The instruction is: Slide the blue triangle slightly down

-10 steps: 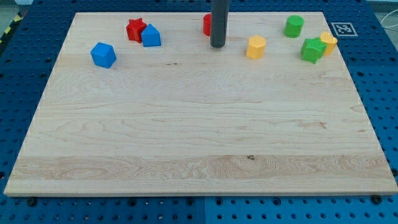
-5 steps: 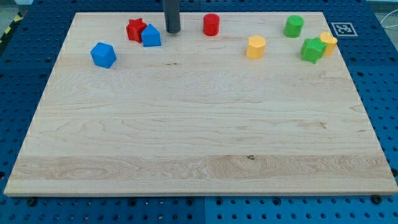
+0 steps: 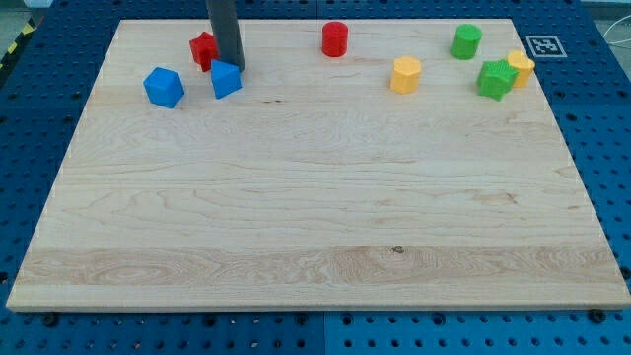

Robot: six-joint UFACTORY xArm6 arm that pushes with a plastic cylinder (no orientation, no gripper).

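**Blue triangle (image 3: 226, 79): being pressed downward from above, near the view's top left**

Blue triangle lying on the wooden board (image 3: 315, 197), in the upper-left region, just right of the blue cube (image 3: 164, 87) and just below-right of the red star (image 3: 203, 49); standing apart from both by a small gap, though the gap to the star being partly hidden by the rod.

Tip (image 3: 235, 67) touching, or all but touching, the triangle's upper edge, on the side toward the view's top; placed there, by judgement, because a downward slide is wanting contact on the far side of the block, so that travel toward the view's bottom carries the block with it; sitting slightly right of the block's centre, hence some risk of turning the triangle rather than moving it squarely.

No hand or gripper being present; only a bare dark rod, holding nothing, pushing by contact alone.

Path below the triangle lying clear; nothing obstructing a short slide.

Remaining stock, all well apart and playing no part: red cylinder (image 3: 335, 38) at top centre; yellow block (image 3: 405, 74) to its right; green cylinder (image 3: 466, 41), green block (image 3: 496, 79) and a second yellow block (image 3: 521, 66) clustering at top right, the last two touching or nearly so.

Task judged as being under way; only a slight move being asked, so a short stroke sufficing.
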